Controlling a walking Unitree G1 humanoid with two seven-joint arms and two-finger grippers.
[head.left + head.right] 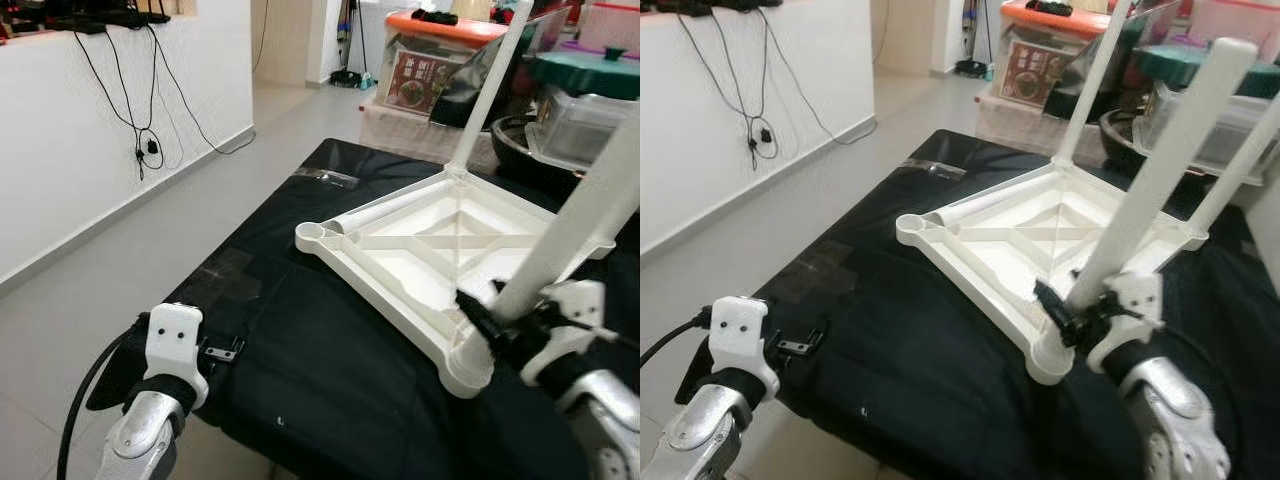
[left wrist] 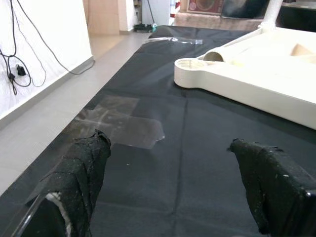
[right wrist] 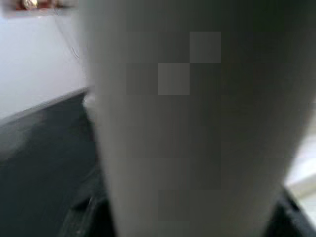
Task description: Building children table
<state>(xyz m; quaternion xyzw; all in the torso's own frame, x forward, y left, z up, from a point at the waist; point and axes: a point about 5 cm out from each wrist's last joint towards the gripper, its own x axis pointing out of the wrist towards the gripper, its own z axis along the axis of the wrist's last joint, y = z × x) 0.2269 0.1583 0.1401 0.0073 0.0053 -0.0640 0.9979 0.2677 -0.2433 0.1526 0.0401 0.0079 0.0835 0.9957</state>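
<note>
The white table top (image 1: 400,265) lies upside down on a black cloth. One white leg (image 1: 487,90) stands upright in the far corner. A second leg (image 1: 1240,160) stands at the right corner. My right gripper (image 1: 1068,312) is shut on a third leg (image 1: 1150,180), low down where it meets the near corner socket (image 1: 1050,360); that leg is a blur in the right wrist view (image 3: 192,123). A loose leg (image 1: 385,210) lies inside the top, next to the empty left corner socket (image 2: 190,64). My left gripper (image 2: 177,173) hovers open over the cloth, short of that socket.
The black-covered surface (image 1: 330,390) has clear tape patches (image 2: 126,123) and drops to grey floor on the left. A white wall with hanging cables (image 1: 145,140) runs along the left. Storage boxes (image 1: 430,70), a green lid and a black bowl (image 1: 520,140) crowd the back.
</note>
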